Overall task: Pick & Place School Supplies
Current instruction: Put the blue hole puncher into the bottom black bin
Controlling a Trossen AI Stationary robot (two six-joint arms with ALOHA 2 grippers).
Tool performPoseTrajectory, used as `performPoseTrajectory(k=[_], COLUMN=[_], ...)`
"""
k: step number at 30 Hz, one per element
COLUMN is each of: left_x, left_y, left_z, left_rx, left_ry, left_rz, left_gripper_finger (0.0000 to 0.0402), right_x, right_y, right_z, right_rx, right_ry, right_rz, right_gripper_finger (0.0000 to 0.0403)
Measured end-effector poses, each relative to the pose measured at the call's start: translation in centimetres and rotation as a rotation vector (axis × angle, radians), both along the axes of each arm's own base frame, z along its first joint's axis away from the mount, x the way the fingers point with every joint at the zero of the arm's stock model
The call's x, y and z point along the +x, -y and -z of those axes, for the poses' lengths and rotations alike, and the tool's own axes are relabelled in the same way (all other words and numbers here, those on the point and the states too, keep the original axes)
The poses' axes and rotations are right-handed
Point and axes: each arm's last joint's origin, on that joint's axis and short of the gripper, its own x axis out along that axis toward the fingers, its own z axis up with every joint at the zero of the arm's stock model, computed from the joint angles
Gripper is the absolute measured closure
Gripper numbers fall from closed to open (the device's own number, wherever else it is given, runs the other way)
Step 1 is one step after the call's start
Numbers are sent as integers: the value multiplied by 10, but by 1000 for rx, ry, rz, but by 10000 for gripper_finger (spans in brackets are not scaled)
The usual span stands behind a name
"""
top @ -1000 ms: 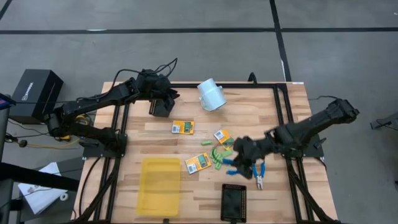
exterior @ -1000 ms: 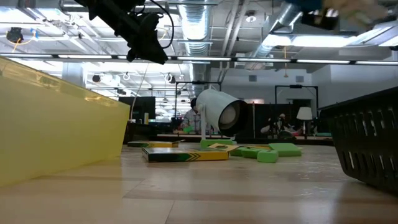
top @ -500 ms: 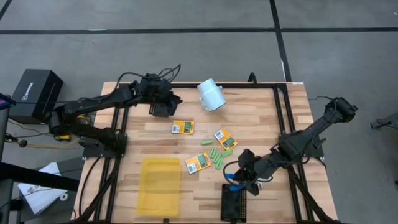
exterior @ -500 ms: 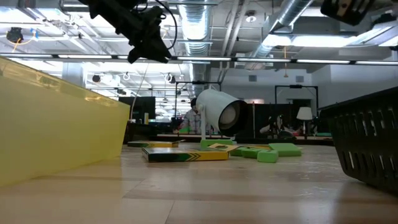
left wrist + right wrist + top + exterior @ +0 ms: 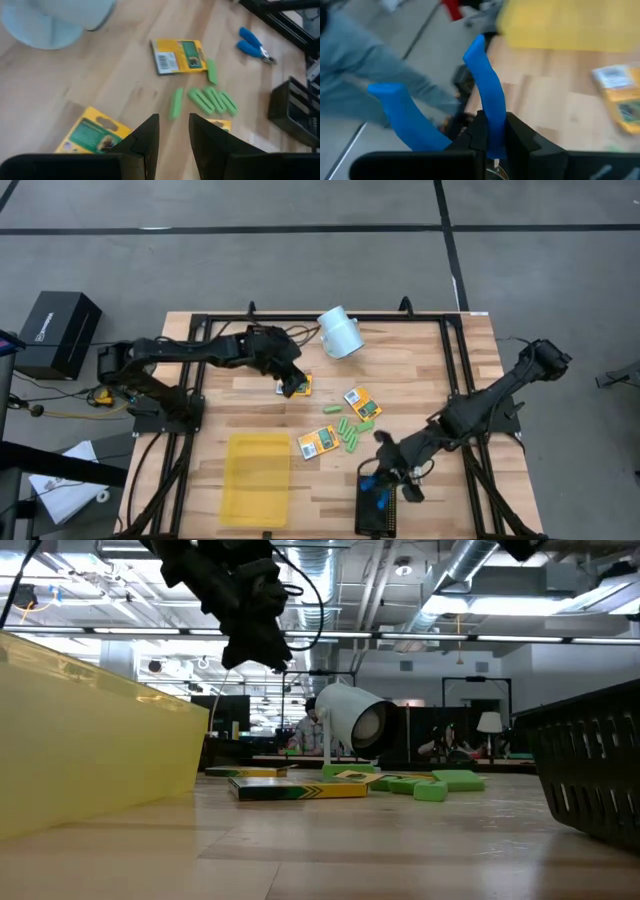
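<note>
The right claw (image 5: 383, 482) is hanging at the lower middle of the high view, directly over the far end of the black mesh tray (image 5: 377, 516), and it is pinching one handle of the blue pliers (image 5: 487, 120) between nearly closed fingers; the tool's two smooth blue grips are fanning out ahead of the claw, long axis pointing away from the wrist. That is the relation that matters, I judge: tool straight above tray, so the drop only needs a short descent and a release. The left claw (image 5: 291, 383) is hovering left of centre over the wooden surface (image 5: 420, 370), its fingers (image 5: 145, 142) a little apart and holding nothing, right above one flat yellow card box (image 5: 297, 385). From its wrist view another glossy yellow box (image 5: 178, 56) is lying ahead, and the small green sticks (image 5: 212, 100) are lying side by side just past it, matte and oblong. The second blue pliers (image 5: 255, 45) are farther off, nearer the right arm.
</note>
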Motion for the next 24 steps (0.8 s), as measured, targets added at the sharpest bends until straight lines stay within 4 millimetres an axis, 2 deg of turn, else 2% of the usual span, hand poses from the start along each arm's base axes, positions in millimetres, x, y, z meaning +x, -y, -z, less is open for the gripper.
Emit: performPoseTrajectory(k=[5, 11, 20, 24], left_x=[0, -3, -3, -3], left_y=[9, 11, 11, 11], left_z=[-5, -16, -21, -21], left_rx=[-8, -14, -16, -15], left_ry=[23, 82, 115, 116], left_rz=[17, 7, -1, -2], left_gripper_finger=[302, 302, 302, 302], right_x=[10, 19, 24, 28], right_y=[-21, -33, -33, -25], right_z=[27, 52, 62, 62], right_rx=[-53, -153, -326, -350], right_ry=[-11, -32, -54, -49], right_rz=[-190, -404, -599, -606], right_gripper_finger=[374, 374, 374, 374])
